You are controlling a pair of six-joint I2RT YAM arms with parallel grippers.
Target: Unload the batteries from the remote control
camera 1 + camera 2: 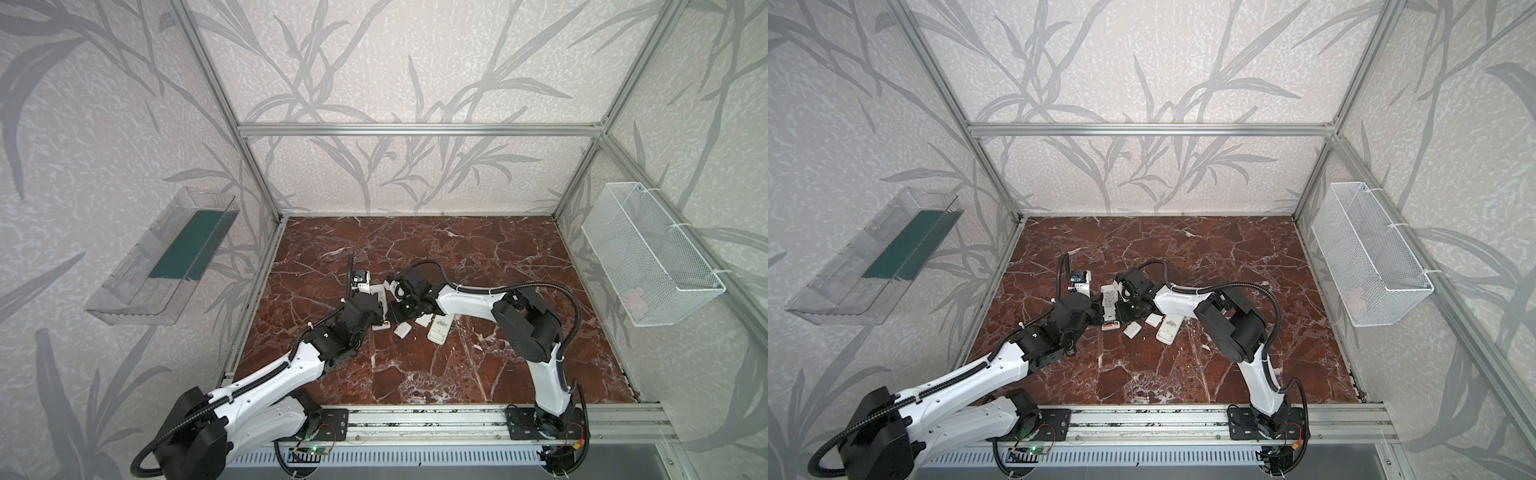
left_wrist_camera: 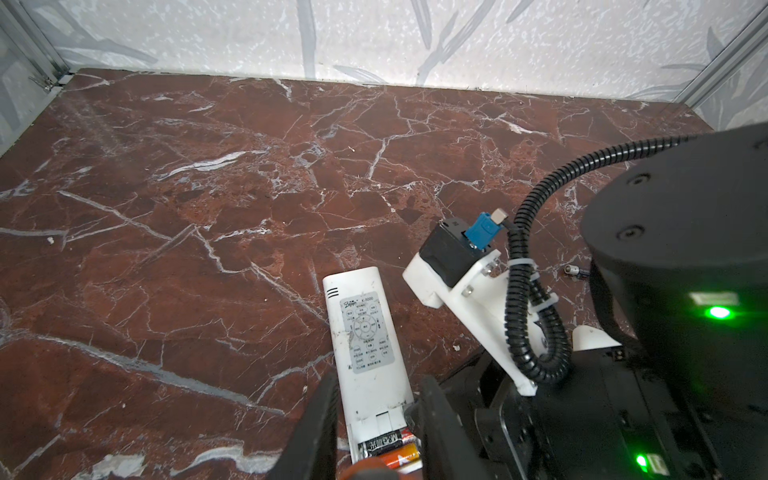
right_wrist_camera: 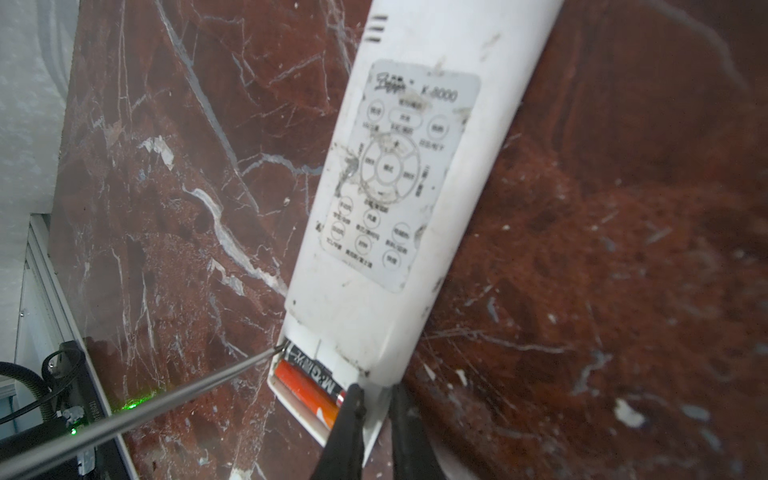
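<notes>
The white remote control [image 1: 1109, 303] lies on the marble floor with its battery bay uncovered. In the bay sit two batteries side by side, a black one [image 3: 316, 370] and an orange one [image 3: 305, 388]. My right gripper [image 3: 376, 390] is shut on the remote's side wall beside the bay. My left gripper [image 2: 379, 380] hovers over the bay end, shut on an orange-handled screwdriver [image 2: 365, 469]. The screwdriver's steel shaft [image 3: 166, 399] has its tip at the end of the black battery. A small loose battery [image 2: 575, 271] lies on the floor behind the right arm.
A second white remote [image 1: 440, 328] and two small white covers [image 1: 402, 330] [image 1: 424, 320] lie just right of the grippers. A white mesh basket [image 1: 648, 257] hangs on the right wall and a clear tray [image 1: 166, 257] on the left wall.
</notes>
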